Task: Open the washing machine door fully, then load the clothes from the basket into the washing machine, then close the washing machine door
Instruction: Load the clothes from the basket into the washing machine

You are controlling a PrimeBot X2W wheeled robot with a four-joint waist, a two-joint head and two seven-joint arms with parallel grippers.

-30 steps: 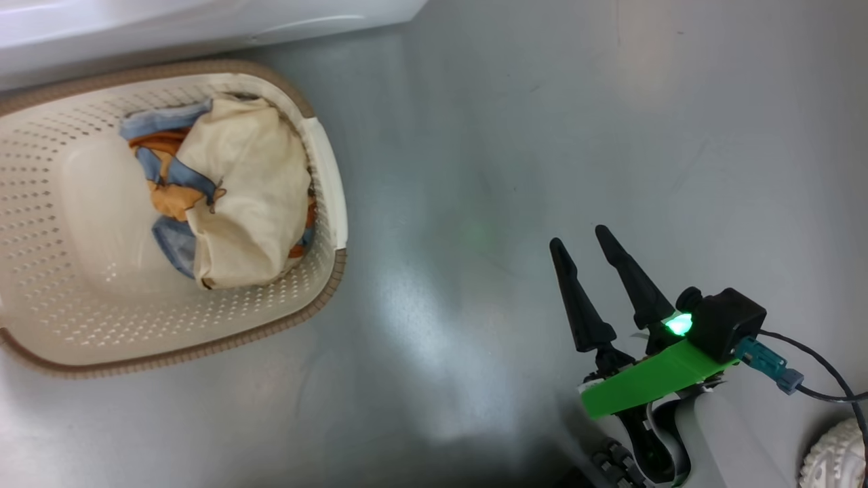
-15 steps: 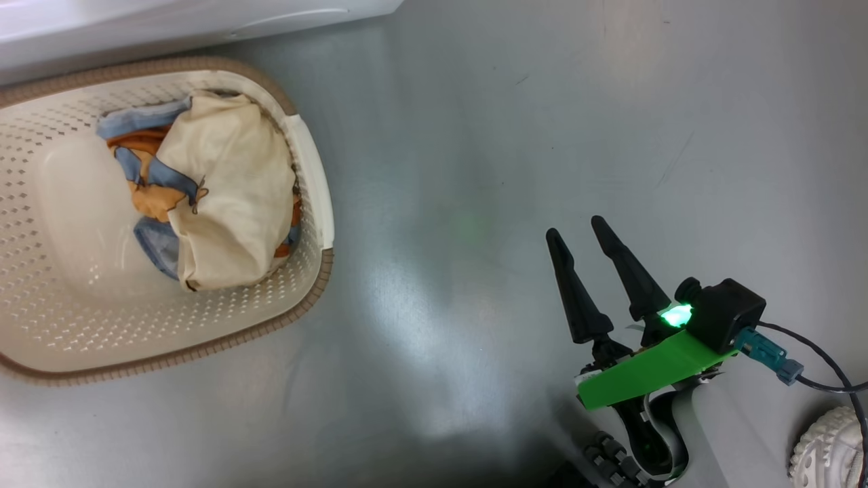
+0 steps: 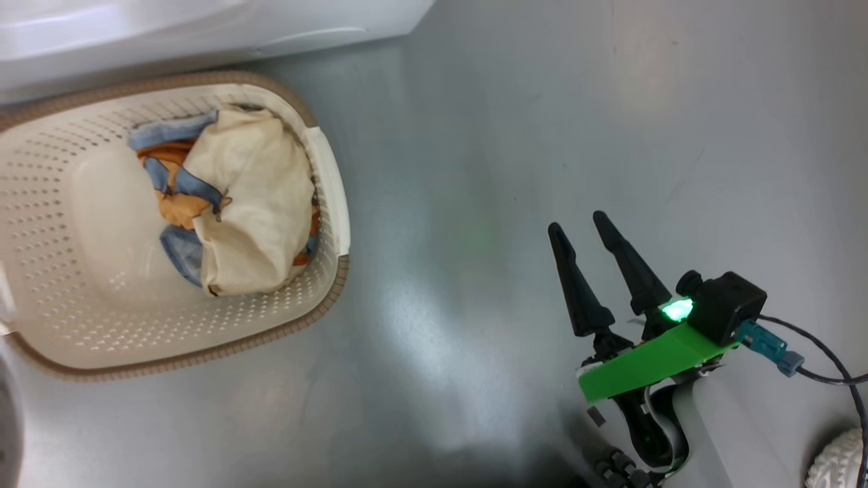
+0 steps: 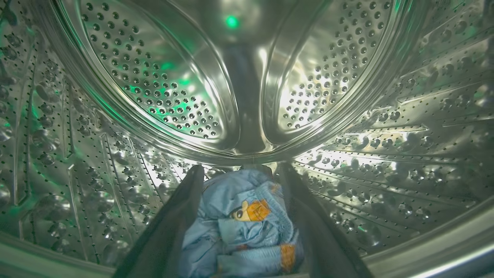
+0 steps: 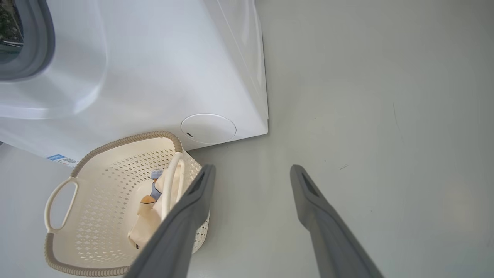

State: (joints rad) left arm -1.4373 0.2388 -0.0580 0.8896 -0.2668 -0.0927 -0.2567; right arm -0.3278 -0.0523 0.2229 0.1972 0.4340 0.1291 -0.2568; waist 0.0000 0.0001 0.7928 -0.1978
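L gripper [image 4: 239, 168] spread wide inside drum [image 4: 154, 77], blue garment [image 4: 243, 224] lying btwn its 2 fingers, lower centre. R gripper [image 3: 576, 221] open, lower right. Cream garment [image 3: 258, 203] in basket [image 3: 41, 203], left side.

The right gripper [image 3: 577, 221] has two long, black fingers [image 3: 580, 298] that taper to points. At their base sits a bright green plastic bracket [image 3: 644, 366] carrying a black camera box [image 3: 729, 305] with a glowing green light [image 3: 676, 310]. A teal plug [image 3: 766, 347] behind the box feeds a thin black cable [image 3: 827, 376]. The forearm [image 3: 725, 434] behind the bracket is white.
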